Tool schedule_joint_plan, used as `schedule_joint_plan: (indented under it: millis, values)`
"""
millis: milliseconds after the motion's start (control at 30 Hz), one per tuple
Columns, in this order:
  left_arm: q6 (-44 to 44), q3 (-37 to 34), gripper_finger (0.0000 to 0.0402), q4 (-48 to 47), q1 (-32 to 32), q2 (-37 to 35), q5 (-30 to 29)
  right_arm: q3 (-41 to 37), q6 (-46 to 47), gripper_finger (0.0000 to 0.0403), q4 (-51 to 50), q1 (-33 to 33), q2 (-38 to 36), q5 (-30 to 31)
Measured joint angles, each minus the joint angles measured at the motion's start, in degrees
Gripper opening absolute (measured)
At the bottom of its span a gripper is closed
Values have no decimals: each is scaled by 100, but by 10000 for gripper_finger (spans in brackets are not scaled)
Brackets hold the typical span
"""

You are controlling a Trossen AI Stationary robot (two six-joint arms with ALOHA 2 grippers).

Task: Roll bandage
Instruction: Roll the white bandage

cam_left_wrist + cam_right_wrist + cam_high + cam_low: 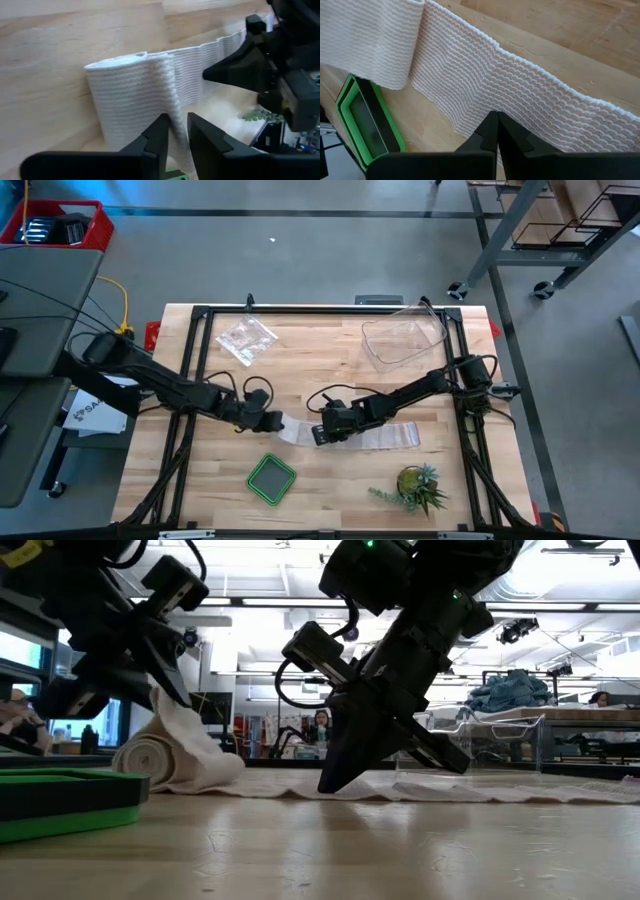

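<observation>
A: Bandage (375, 436)?
B: White strip flat on the table (330, 490) centre, rolled end at the left gripper (268, 421).
A: Left arm?
B: Stretched low; fingers slightly apart, straddling a raised fold.
A: Right gripper (325, 434)?
B: Angled down, fingers together, tip pressing the strip flat

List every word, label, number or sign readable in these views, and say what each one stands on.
"SA": the only letters readable, dark print on a white sheet lying on a dark stand left of the table; the rest is hidden under the left arm.
Red bin at the far left corner: its contents show no legible print.
Bandage, green tray, clear tub: no text on them.
</observation>
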Motion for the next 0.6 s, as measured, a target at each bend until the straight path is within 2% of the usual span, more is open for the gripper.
schedule_joint_plan:
  millis: [233, 333, 433, 500, 600]
  values:
    - [170, -2, 126, 874, 0, 448, 6, 0, -1, 0, 7, 0, 2, 0]
    - [421, 1, 146, 1476, 84, 712, 259, 0, -8, 0, 7, 0, 2, 0]
    - [451, -10, 159, 1599, 236, 883, 461, 0, -28, 0, 7, 0, 2, -1]
    - [536, -10, 163, 1675, 351, 769, 489, 0, -32, 0, 9, 0, 2, -8]
    - [887, -8, 165, 1536, 516, 231, 384, 0, -44, 0, 9, 0, 2, -37]
